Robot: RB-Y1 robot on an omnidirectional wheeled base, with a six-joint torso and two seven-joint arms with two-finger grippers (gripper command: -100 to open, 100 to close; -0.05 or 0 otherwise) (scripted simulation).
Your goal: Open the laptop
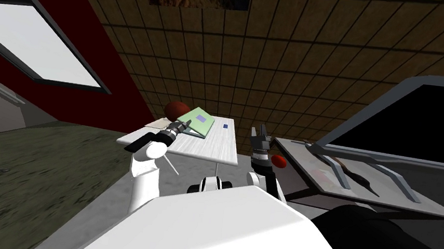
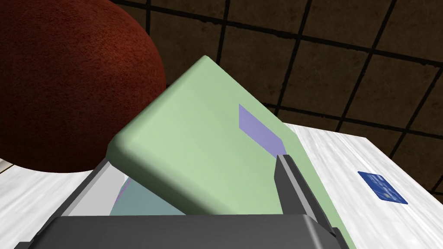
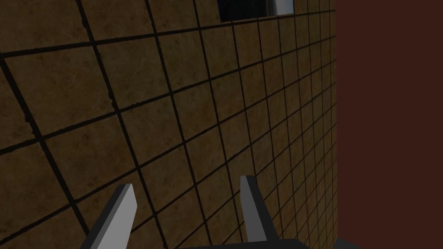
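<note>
Laptop [image 1: 199, 121], pale green, sat on the table's [image 1: 213, 148] far end, lid part-raised, left gripper [image 1: 183, 124] spread astride its corner; best lifted along the hinge's arc, probably; right gripper [image 1: 260, 130] hung spread beyond the table's right edge.

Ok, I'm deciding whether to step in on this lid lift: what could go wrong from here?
1. The left gripper looks open around the green lid's corner, not clamped, so the part-raised lid could slip off and drop shut.
2. The red ball sits close behind the laptop; the lid swinging back may hit it.
3. A sideways push could slide the laptop toward the blue card on the white table.
</note>
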